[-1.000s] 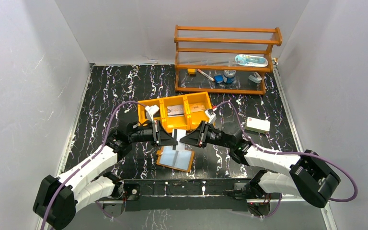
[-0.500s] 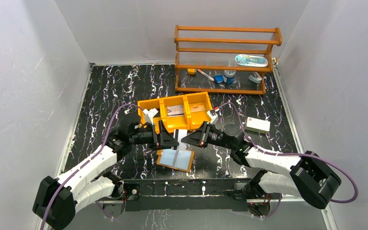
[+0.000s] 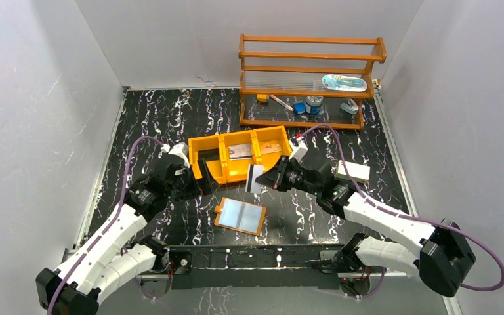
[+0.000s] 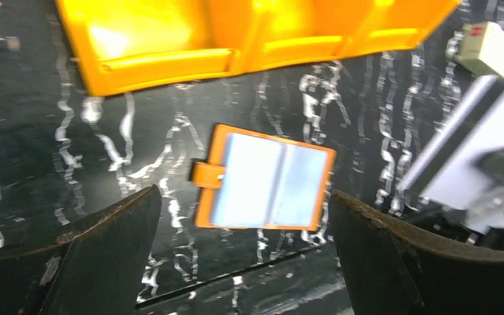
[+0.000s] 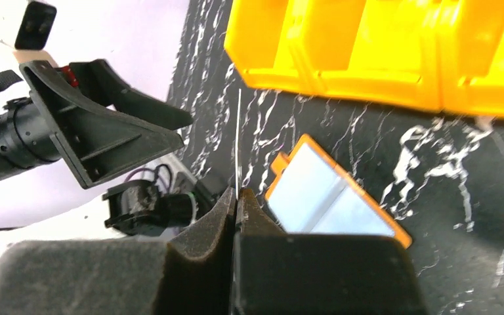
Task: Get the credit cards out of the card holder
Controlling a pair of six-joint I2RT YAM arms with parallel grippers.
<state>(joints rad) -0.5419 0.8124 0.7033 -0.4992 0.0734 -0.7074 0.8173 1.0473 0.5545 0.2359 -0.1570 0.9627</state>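
Two white-and-black jointed robot arms [image 3: 115,230], elbows out, wrists angled inward toward each other.
Left black two-finger gripper [image 3: 202,178]: jaws spread wide, nothing between the fingers [image 4: 105,256]. Right black two-finger gripper [image 5: 236,197]: foam pads [image 5: 200,243] pressed together on a thin whitish card with a dark stripe [image 3: 254,178].

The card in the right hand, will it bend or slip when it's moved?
The credit card is probably stiff: edge-on in the wrist view it stands as a straight line above the right hand. Being so thin, it is likely light. It may pivot or slip, since only one end is pinched.
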